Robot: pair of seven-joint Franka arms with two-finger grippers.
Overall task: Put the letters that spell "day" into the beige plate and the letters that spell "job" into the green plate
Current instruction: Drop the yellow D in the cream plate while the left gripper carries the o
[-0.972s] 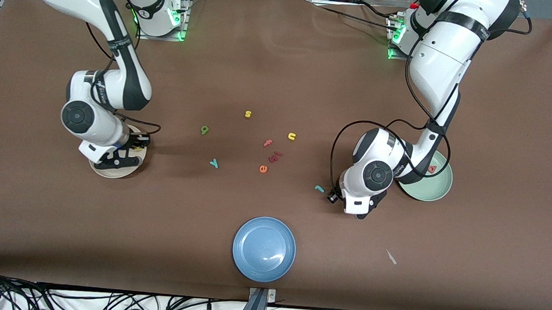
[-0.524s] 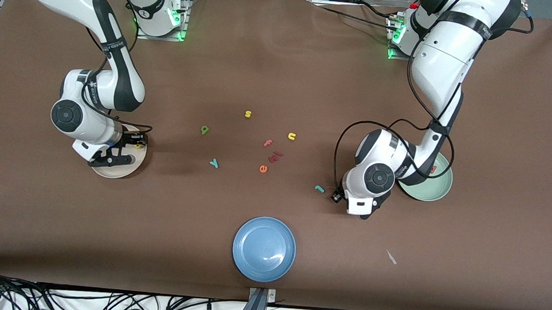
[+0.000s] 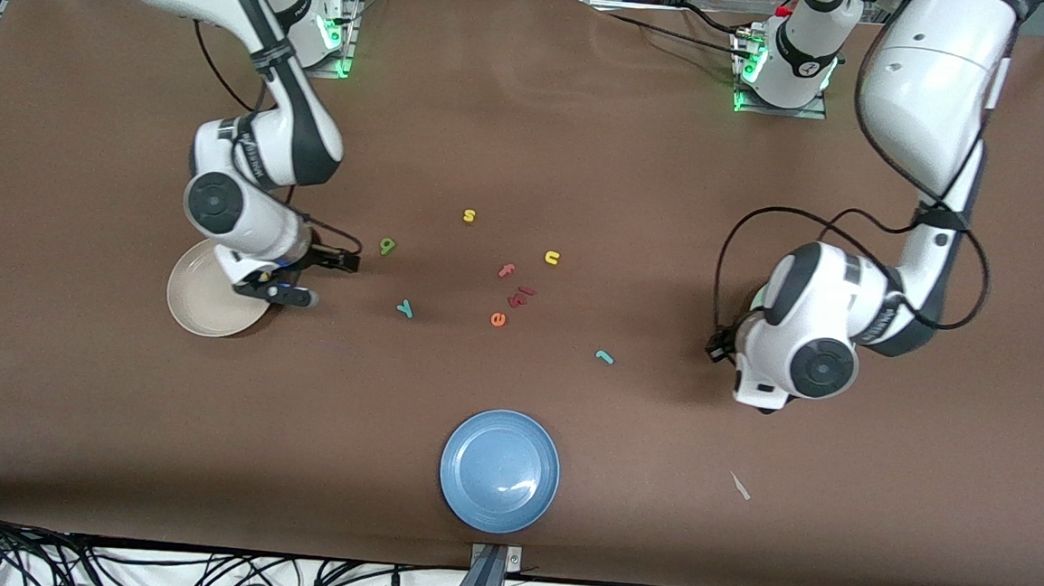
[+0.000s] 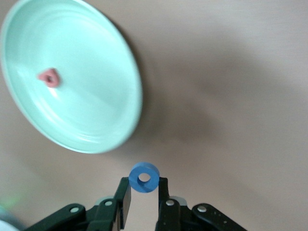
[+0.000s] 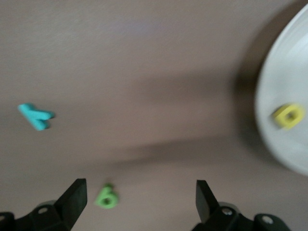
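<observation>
You see the blue ring (image 4: 144,178) pinched between the fingers of the left gripper (image 4: 144,199), up in the air just beside the green plate (image 4: 103,130). A pink letter (image 4: 49,78) lies in that plate. A yellow letter (image 5: 288,116) lies in the beige plate (image 3: 190,304). The right gripper (image 5: 139,197) hangs wide open with nothing in it, over the table beside the beige plate, near the green letter (image 3: 387,246). The teal y (image 3: 405,308) and the teal hook (image 3: 604,357) lie on the table (image 3: 532,131).
</observation>
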